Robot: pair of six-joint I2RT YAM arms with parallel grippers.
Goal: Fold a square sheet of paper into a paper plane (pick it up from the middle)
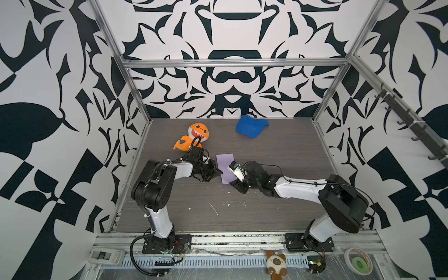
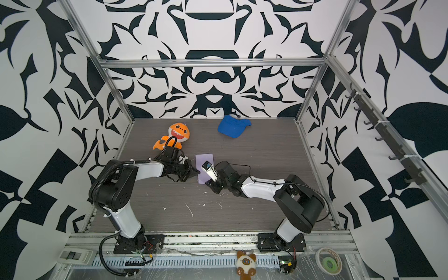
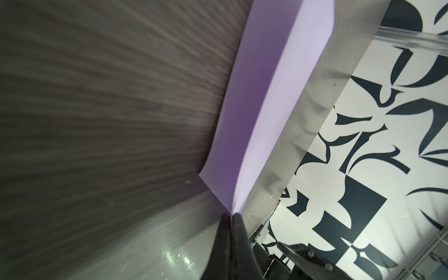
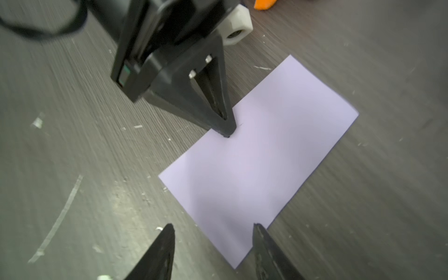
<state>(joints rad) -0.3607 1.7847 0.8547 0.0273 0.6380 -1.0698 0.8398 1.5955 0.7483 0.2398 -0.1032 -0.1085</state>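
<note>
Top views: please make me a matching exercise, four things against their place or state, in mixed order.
1 blue cap
2 left tool
3 orange plush shark
4 right tool

A shut on the edge of the square sheet of paper
B in the table's back left part
C open, at a corner of that sheet
D at the table's back edge

Pairs: 1-D, 2-A, 3-B, 4-C

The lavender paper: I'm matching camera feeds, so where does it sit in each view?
Both top views: paper mid-picture, on the grey table.
Left wrist: paper a lavender strip stretching out from the shut jaws.
Right wrist: paper central, one edge held up.
Shared landmark: left gripper pinching its edge.
</note>
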